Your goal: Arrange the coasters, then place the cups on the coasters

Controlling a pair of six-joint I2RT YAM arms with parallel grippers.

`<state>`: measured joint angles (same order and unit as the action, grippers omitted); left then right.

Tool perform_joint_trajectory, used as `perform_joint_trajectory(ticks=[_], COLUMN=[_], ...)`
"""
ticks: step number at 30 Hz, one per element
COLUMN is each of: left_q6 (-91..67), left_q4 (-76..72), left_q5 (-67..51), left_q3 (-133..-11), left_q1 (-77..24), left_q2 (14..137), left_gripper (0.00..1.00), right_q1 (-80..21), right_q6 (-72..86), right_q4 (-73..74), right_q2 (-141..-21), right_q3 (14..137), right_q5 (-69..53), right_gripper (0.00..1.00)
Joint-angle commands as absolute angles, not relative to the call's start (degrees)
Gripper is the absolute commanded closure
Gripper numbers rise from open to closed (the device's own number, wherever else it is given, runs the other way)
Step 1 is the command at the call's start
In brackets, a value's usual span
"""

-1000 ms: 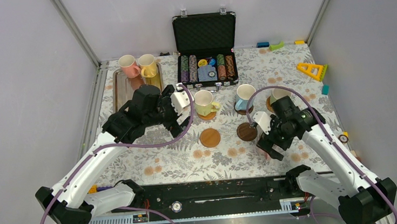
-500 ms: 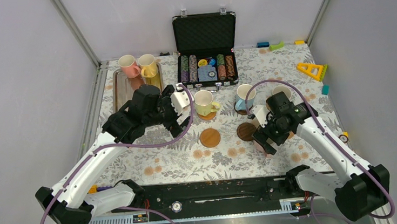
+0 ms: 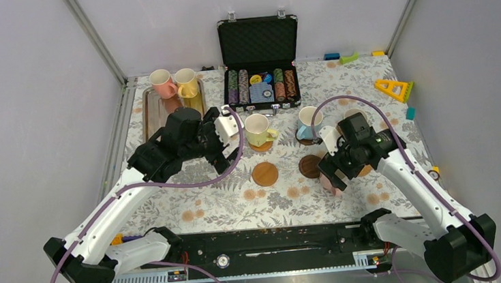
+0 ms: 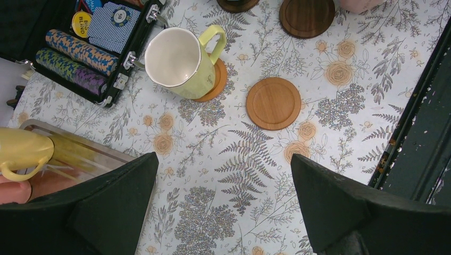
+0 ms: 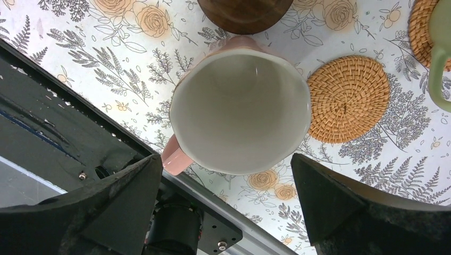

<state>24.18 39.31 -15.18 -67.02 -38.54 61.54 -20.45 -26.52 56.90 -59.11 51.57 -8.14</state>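
My right gripper (image 3: 331,177) (image 5: 226,158) is open above a pink cup (image 5: 240,106) (image 3: 330,188). The cup stands on the cloth near the front edge, and neither pad visibly touches it. Beside it lie a woven coaster (image 5: 348,98) and a dark wood coaster (image 5: 244,10) (image 3: 311,166). My left gripper (image 3: 226,150) (image 4: 223,159) hangs open over bare cloth. A tan wood coaster (image 4: 273,103) (image 3: 265,174) lies empty. A pale yellow cup (image 4: 181,64) (image 3: 257,128) sits on an orange-brown coaster (image 4: 217,79). The blue cup (image 3: 309,121) and the green cup (image 3: 354,117) stand on coasters.
A pink cup (image 3: 162,83) and a yellow cup (image 3: 186,83) stand on the silver tray (image 3: 153,112) at back left. An open black case of poker chips (image 3: 261,86) sits at the back centre. Small toys (image 3: 394,89) lie at back right. The black base rail (image 5: 48,133) runs in front of the pink cup.
My right gripper has moved back and to the left, staying over the pink cup. The left arm has held still.
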Motion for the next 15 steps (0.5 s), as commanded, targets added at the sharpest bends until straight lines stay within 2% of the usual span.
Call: perform_joint_trajectory(ticks=[1,8,15], left_q6=[24.7,24.9,24.8], left_q4=[37.3,37.3,37.3], left_q5=[-15.4,-15.4,-15.5], left_q3=[-68.2,-68.2,-68.5], left_q1=[-38.2,-38.3,-38.3], left_q2=[60.0,60.3,61.0], left_gripper=[0.01,0.01,0.01], right_q1=[-20.2,-20.3,-20.3], right_q6=[-25.5,-23.4,-25.7], right_q4=[56.1,54.3,53.4], right_q2=[-59.9,-63.6,-61.1], right_q3=[53.6,51.9,49.8], right_q5=[-7.6,-3.6,1.4], right_gripper=[0.0,0.0,0.0])
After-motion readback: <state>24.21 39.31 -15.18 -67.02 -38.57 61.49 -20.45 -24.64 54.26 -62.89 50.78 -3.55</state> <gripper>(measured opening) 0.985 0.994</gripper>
